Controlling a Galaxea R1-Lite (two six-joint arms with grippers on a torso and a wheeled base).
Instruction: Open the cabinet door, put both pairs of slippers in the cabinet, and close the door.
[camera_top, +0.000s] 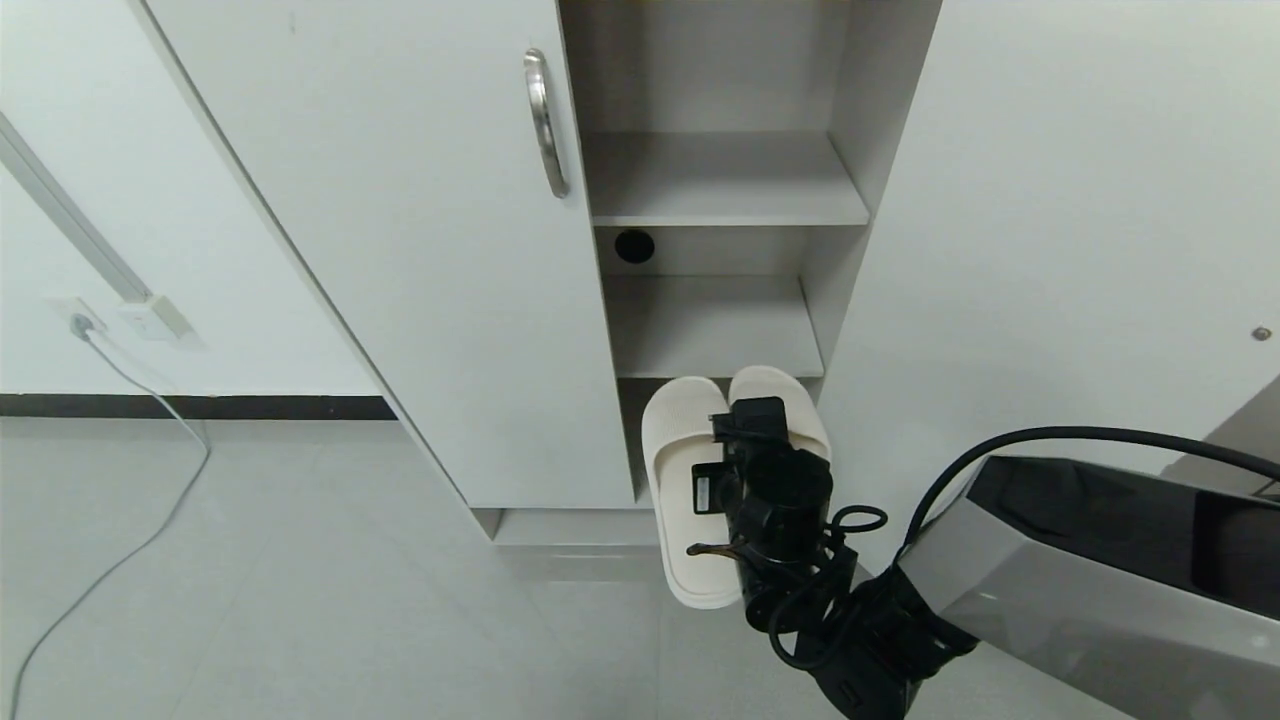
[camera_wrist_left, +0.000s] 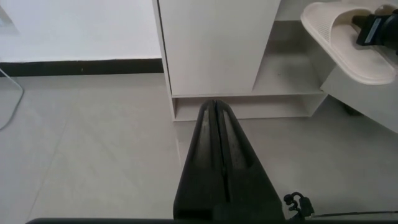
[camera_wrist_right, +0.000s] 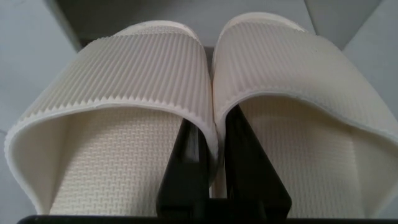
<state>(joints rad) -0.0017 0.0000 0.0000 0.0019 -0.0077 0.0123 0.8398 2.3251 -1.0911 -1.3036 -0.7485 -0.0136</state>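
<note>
A pair of white slippers (camera_top: 680, 480) hangs side by side in the air before the cabinet's lowest compartment (camera_top: 628, 440), toes toward it. My right gripper (camera_top: 750, 435) is shut on the two inner strap edges, one finger inside each slipper (camera_wrist_right: 130, 87). The wrist view shows my right gripper (camera_wrist_right: 214, 168) pinching those edges together. The cabinet's right door (camera_top: 1050, 200) stands open, and its left door (camera_top: 400, 250) with a metal handle (camera_top: 545, 120) is closed. Low over the floor, my left gripper (camera_wrist_left: 216, 112) is shut and empty, pointing at the cabinet base (camera_wrist_left: 249, 106). Its view catches the slippers (camera_wrist_left: 342, 43).
Two bare shelves (camera_top: 720, 185) (camera_top: 710, 330) sit above the lowest compartment, with a round hole (camera_top: 634, 245) in the back panel. A grey cable (camera_top: 130, 520) runs from a wall socket (camera_top: 75, 322) across the floor at the left. Bare floor lies before the cabinet.
</note>
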